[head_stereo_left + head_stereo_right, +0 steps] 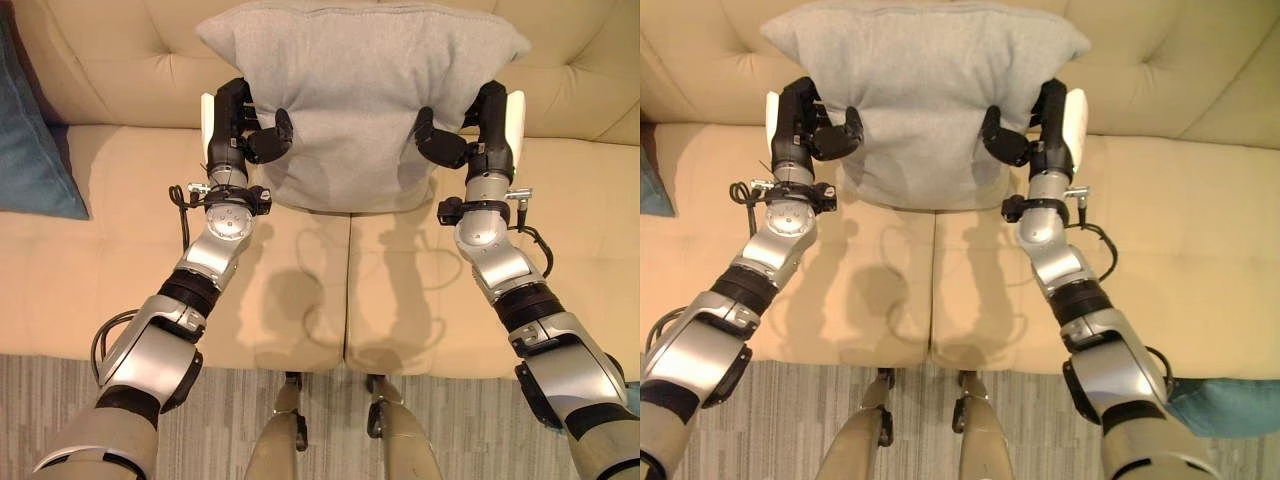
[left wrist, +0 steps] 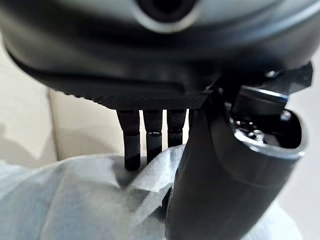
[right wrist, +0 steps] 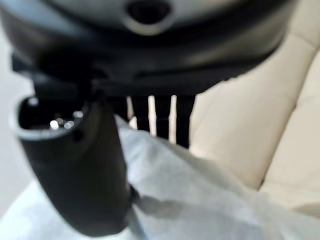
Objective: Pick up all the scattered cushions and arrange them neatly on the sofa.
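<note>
A grey cushion [image 1: 360, 90] stands upright against the back of the cream sofa [image 1: 100, 260], its lower edge on the seat near the middle seam. My left hand [image 1: 232, 130] grips its left side and my right hand [image 1: 480, 135] its right side. Each thumb presses the cushion's front while the fingers reach behind it. In the left wrist view the fingers [image 2: 132, 142] and thumb pinch the grey cloth [image 2: 60, 200]; the right wrist view has the same pinch on the cloth [image 3: 200, 200].
A teal cushion [image 1: 30, 130] leans at the sofa's left end. Another teal cushion [image 1: 1225, 405] lies on the floor at the lower right, by the sofa's front edge. A striped grey rug [image 1: 250, 410] runs along the sofa's front.
</note>
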Available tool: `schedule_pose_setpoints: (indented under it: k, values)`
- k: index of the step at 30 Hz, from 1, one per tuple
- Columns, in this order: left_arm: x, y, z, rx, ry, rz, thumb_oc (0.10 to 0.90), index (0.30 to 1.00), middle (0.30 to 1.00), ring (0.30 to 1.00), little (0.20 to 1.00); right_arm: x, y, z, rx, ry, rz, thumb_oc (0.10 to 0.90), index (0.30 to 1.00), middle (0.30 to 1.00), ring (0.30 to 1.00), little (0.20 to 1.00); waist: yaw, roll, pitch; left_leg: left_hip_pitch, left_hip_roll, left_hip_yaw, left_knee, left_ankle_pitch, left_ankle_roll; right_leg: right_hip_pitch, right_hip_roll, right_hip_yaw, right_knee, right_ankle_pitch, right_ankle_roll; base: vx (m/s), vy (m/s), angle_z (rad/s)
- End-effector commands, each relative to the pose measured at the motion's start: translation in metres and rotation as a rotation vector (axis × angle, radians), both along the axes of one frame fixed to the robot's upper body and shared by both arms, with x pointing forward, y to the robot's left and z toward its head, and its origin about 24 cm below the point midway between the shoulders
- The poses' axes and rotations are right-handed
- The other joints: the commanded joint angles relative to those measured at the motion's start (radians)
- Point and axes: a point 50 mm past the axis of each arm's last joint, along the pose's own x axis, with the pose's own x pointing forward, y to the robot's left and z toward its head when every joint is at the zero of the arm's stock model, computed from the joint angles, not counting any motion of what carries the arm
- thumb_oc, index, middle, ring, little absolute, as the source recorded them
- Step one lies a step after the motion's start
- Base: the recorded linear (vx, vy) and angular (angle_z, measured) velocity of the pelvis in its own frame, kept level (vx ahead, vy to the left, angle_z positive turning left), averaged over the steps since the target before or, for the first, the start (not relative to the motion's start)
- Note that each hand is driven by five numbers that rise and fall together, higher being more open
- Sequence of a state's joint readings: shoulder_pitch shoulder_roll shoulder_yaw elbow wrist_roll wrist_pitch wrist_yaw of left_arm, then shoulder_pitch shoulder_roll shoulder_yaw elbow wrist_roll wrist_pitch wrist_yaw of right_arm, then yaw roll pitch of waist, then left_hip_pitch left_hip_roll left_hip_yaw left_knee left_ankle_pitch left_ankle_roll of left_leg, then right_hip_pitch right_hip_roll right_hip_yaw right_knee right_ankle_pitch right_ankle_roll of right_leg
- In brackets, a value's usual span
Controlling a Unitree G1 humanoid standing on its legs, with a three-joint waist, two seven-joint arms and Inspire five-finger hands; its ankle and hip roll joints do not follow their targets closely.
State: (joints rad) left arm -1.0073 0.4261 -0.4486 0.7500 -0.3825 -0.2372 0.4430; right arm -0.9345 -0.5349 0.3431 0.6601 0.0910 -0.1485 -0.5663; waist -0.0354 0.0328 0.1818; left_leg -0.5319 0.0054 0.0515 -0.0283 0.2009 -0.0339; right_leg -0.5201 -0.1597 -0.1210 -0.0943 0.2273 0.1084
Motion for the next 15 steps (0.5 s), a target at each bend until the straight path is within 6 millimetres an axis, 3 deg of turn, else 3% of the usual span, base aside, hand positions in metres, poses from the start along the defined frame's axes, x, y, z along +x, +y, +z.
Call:
schedule_pose_setpoints:
  k: [1, 5, 8, 10, 15]
  values:
    - [-0.004, -0.006, 0.019, 0.061, -0.119, -0.075, 0.800, 0.900, 0.900, 0.900, 0.900, -0.002, 0.022, 0.039, -0.012, -0.162, 0.110, 0.800, 0.900, 0.900, 0.900, 0.900, 0.008, -0.046, -0.083, 0.030, 0.022, 0.012, -0.059, -0.092, -0.087, 0.020, 0.014, -0.016, 0.007, -0.080, 0.082, -0.01, -0.022, 0.10]
    - [-0.003, 0.015, 0.012, 0.076, -0.082, -0.017, 0.800, 0.900, 0.900, 0.900, 0.900, -0.002, 0.002, 0.033, -0.024, -0.129, 0.051, 0.800, 0.900, 0.900, 0.900, 0.900, 0.006, -0.050, -0.089, 0.039, 0.023, 0.009, -0.059, -0.094, -0.089, 0.027, 0.014, -0.020, 0.007, -0.082, 0.082, -0.01, -0.017, -0.34]
    - [-0.004, 0.057, 0.006, 0.057, -0.035, 0.107, 0.800, 0.900, 0.900, 0.900, 0.900, -0.007, -0.038, 0.028, -0.003, -0.101, -0.076, 0.800, 0.900, 0.900, 0.900, 0.900, 0.008, -0.052, -0.099, 0.048, 0.023, 0.007, -0.059, -0.098, -0.090, 0.036, 0.014, -0.023, 0.007, -0.084, 0.082, -0.03, -0.017, 0.17]
    - [-0.007, 0.072, -0.001, 0.027, -0.016, 0.150, 0.800, 0.900, 0.900, 0.900, 0.900, -0.011, -0.056, 0.022, 0.021, -0.086, -0.137, 0.800, 0.900, 0.900, 0.900, 0.900, 0.010, -0.054, -0.102, 0.054, 0.024, 0.006, -0.059, -0.100, -0.090, 0.045, 0.013, -0.026, 0.007, -0.086, 0.082, -0.02, -0.015, 0.12]
    - [-0.027, 0.105, -0.042, -0.045, 0.067, 0.220, 0.800, 0.900, 0.900, 0.900, 0.900, -0.033, -0.099, -0.012, 0.067, -0.017, -0.271, 0.800, 0.900, 0.900, 0.900, 0.900, 0.009, -0.057, -0.120, 0.085, 0.029, 0.002, -0.059, -0.110, -0.087, 0.077, 0.012, -0.031, 0.007, -0.093, 0.077, 0.00, -0.005, 0.04]
